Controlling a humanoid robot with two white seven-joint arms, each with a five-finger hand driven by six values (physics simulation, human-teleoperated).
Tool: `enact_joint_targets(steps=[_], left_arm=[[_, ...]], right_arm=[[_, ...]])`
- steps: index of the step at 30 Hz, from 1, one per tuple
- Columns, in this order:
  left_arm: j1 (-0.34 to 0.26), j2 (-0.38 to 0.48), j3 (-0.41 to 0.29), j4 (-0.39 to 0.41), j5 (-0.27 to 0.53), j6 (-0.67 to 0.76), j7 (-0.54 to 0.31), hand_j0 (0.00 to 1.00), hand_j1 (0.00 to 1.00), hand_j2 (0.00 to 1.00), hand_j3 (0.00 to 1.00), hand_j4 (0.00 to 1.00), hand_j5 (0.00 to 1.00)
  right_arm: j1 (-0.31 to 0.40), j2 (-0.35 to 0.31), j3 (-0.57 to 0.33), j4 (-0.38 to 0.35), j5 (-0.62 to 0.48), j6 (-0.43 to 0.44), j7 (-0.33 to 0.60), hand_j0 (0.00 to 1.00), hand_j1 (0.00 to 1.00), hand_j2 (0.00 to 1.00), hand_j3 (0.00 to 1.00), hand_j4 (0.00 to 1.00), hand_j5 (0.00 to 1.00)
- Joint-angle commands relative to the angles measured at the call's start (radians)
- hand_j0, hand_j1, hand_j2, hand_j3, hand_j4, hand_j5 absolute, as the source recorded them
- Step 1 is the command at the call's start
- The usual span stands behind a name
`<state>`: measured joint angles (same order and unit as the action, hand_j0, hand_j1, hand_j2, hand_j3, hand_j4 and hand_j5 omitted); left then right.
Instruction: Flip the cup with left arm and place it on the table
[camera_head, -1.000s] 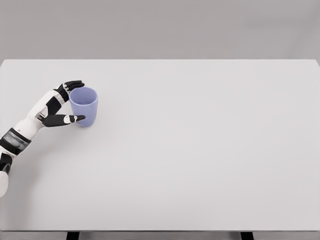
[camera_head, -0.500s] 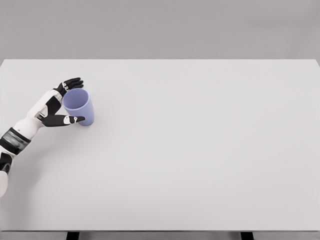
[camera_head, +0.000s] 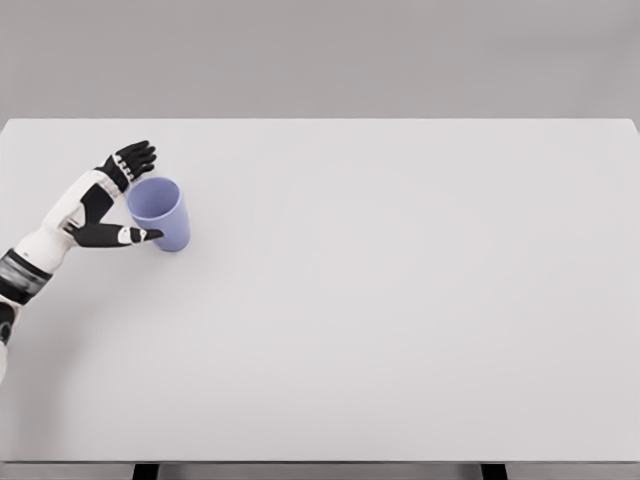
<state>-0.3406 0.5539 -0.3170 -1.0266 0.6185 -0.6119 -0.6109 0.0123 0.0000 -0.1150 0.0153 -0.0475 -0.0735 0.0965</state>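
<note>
A lavender cup (camera_head: 160, 213) stands mouth-up on the white table (camera_head: 380, 290) at the left, leaning slightly toward my left hand. My left hand (camera_head: 128, 195) is beside it on its left, fingers spread. The black fingers (camera_head: 132, 157) reach past the rim's far side without closing on it. The thumb (camera_head: 135, 236) lies against the cup's near side. The hand holds nothing. My right arm does not show.
The table's left edge runs just beyond my left forearm (camera_head: 40, 255). A grey wall (camera_head: 320, 55) rises behind the table's far edge.
My left hand has opened and drawn back to the left. The cup, released, tipped a little toward the hand and shifted slightly left.
</note>
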Motion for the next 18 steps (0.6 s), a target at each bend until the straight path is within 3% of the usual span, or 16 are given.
enact_joint_targets(steps=[1,7,11,18], left_arm=[[0.0,0.018,0.007,-0.02,0.009,0.001,0.0,1.0,1.0,1.0,1.0,1.0,1.0],[0.0,0.072,0.007,-0.07,0.015,0.001,0.0,1.0,1.0,1.0,1.0,1.0,1.0],[0.002,0.167,0.0,-0.156,-0.002,0.001,0.0,1.0,1.0,1.0,1.0,1.0,1.0],[0.0,0.251,0.001,-0.21,-0.077,0.001,0.0,1.0,1.0,1.0,1.0,1.0,1.0]], right_arm=[[0.0,0.0,0.0,0.0,0.0,0.0,0.0,1.0,1.0,1.0,1.0,1.0,1.0],[0.0,0.0,0.0,0.0,0.0,0.0,0.0,1.0,1.0,1.0,1.0,1.0,1.0],[0.0,0.0,0.0,0.0,0.0,0.0,0.0,1.0,1.0,1.0,1.0,1.0,1.0],[0.0,0.0,0.0,0.0,0.0,0.0,0.0,1.0,1.0,1.0,1.0,1.0,1.0]])
